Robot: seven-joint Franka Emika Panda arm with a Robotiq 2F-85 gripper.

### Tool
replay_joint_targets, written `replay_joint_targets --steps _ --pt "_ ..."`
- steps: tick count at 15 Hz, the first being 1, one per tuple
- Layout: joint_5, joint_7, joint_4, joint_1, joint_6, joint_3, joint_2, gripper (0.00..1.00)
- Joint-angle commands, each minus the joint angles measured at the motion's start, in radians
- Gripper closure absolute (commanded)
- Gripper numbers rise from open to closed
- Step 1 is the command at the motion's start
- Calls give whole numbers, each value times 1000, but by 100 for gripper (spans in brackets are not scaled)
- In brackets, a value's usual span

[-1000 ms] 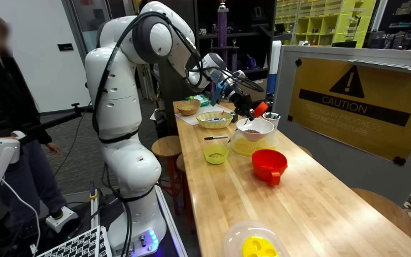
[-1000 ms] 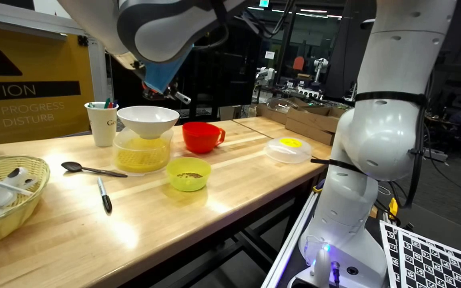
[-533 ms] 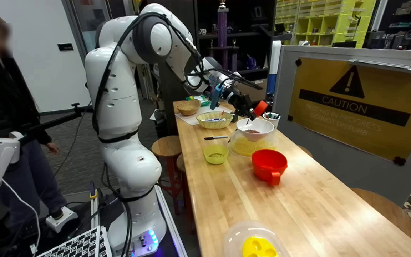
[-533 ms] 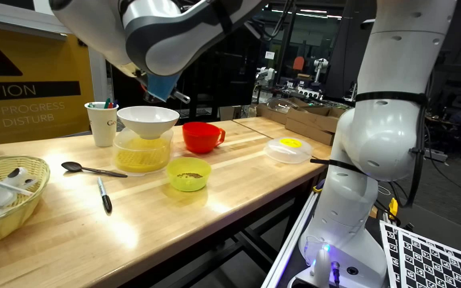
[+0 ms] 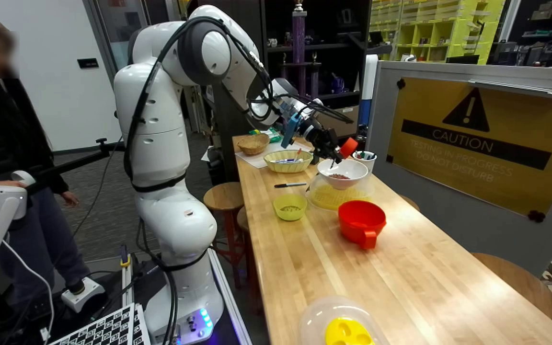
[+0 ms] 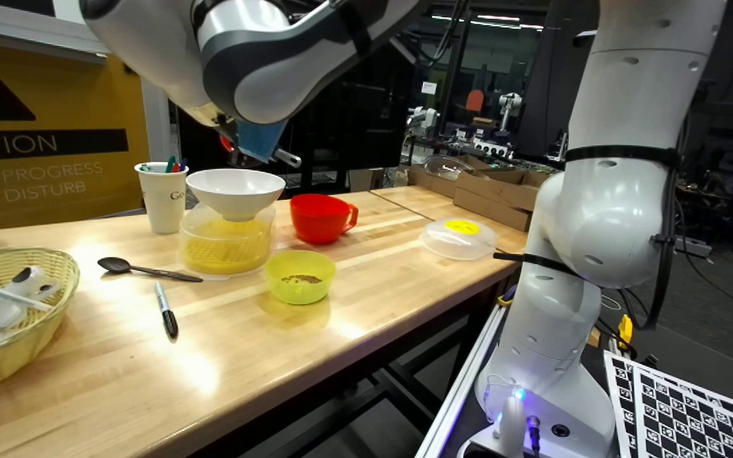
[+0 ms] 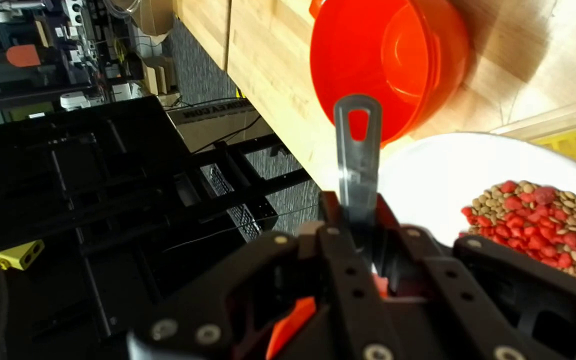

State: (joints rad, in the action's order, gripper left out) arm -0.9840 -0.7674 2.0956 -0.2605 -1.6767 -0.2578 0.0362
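Grey utensil handle (image 7: pixel 360 165), clamped between fingers (image 7: pixel 332 214)
Pokes out lengthwise past 'em, just left of the white bowl (image 7: pixel 435 172) in wrist view.

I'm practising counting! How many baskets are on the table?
2: in an exterior view, the brown basket is far down the table, the yellow basket just in front. More may be hidden.

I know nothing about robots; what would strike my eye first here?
Most likely the big white robot arm, stretched over the wooden table, its gripper clamped on a grey handle. Next, the bright red bowl on the table and, just below the gripper, a white bowl of tan and red pieces. Beside the table, the yellow CAUTION sign stands out in both exterior views.
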Motion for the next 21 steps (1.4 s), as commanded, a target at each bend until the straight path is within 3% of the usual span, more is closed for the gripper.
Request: replay_joint_targets --steps 1,21 --pt "-4 54 14 0 -18 1 -33 96" --pt "-6 334 29 -5 13 -4 -19 96"
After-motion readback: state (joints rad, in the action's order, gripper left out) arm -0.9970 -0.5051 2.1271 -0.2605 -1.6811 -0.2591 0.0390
